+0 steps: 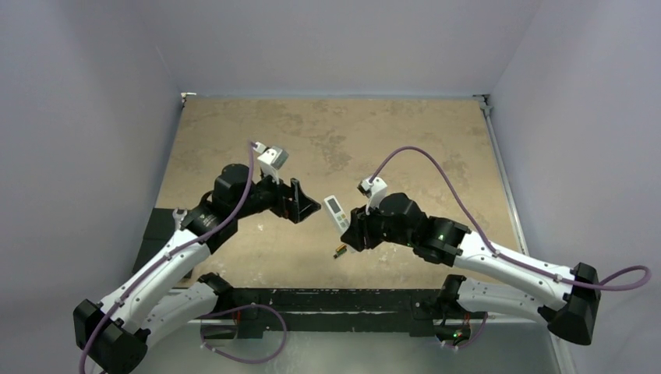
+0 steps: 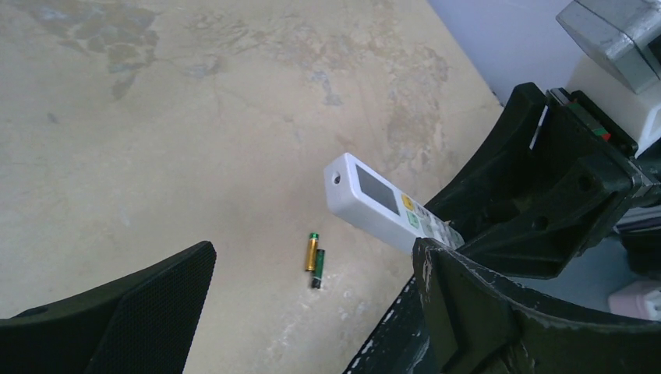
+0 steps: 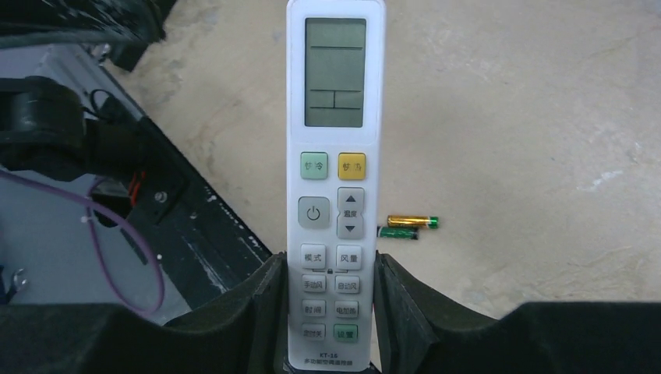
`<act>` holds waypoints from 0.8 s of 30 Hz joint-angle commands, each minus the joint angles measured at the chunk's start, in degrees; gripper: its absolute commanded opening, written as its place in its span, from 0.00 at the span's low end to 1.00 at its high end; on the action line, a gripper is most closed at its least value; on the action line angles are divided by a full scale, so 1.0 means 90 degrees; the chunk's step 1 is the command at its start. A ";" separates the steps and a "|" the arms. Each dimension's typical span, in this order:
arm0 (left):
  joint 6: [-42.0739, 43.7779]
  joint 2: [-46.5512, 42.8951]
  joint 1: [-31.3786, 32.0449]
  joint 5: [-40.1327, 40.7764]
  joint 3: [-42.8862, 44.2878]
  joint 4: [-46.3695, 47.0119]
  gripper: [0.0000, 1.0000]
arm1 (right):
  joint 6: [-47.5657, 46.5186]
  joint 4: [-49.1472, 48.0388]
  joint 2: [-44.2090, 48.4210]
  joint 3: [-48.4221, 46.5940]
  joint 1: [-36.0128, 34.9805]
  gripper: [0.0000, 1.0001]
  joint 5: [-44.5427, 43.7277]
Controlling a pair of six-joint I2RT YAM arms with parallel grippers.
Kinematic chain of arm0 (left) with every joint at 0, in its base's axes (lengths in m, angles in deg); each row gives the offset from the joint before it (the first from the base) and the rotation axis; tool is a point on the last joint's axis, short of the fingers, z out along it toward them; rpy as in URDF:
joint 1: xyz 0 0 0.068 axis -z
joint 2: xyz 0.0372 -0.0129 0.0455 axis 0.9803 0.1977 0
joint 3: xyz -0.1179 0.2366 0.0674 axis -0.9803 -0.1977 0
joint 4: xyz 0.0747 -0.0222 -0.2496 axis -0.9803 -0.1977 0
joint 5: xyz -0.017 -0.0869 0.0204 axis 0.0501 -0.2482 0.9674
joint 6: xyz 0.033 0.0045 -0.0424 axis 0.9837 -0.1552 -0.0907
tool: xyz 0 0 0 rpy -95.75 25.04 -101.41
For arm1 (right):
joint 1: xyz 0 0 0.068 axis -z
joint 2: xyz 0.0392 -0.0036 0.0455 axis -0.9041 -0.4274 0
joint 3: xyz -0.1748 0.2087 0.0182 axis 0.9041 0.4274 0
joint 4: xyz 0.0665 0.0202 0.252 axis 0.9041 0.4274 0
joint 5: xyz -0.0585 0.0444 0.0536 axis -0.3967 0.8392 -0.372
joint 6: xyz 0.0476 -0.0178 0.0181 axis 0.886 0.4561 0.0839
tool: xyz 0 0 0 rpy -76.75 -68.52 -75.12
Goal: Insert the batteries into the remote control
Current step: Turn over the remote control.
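The right gripper (image 3: 331, 290) is closed partway on the lower end of the remote control (image 3: 335, 117), one finger pressed against each long edge. The rest of the body stands out past the fingertips, lifted off the table (image 3: 546, 117). This grip appears chosen to present the remote to the other arm. The face is turned toward the wrist, so the plain back, where a battery cover would be expected, cannot be inspected. The remote is a slim white bar with a pale blank screen (image 3: 335, 72) and rows of small buttons (image 3: 331, 210), among them one green, one yellow and a power key. The batteries (image 3: 409, 226) lie side by side on the table, just beyond and to one side of the right fingertips, neither one held. One is gold with a green end, the other dark. The left gripper (image 1: 302, 201) has its fingers spread fully, grasps nothing, and is aimed toward the remote's free end. Loading is judged not yet begun.
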 commanded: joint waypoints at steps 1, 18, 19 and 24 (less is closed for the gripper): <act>-0.0889 -0.0280 -0.0034 -0.0838 -0.0482 0.1257 0.99 | -0.0143 -0.0381 0.0289 -0.0093 -0.0028 0.00 0.0785; -0.3396 -0.0857 -0.0038 -0.1930 -0.1887 0.4519 0.98 | 0.0716 -0.1402 0.0966 0.0063 0.0128 0.00 0.1805; -0.3501 -0.0924 -0.0038 -0.1926 -0.1958 0.4699 0.98 | 0.0787 -0.1486 0.0994 0.0088 0.0128 0.00 0.1848; -0.4203 -0.1133 -0.0040 -0.1958 -0.2279 0.5741 0.98 | 0.1132 -0.1963 0.1121 0.0221 0.0138 0.00 0.2134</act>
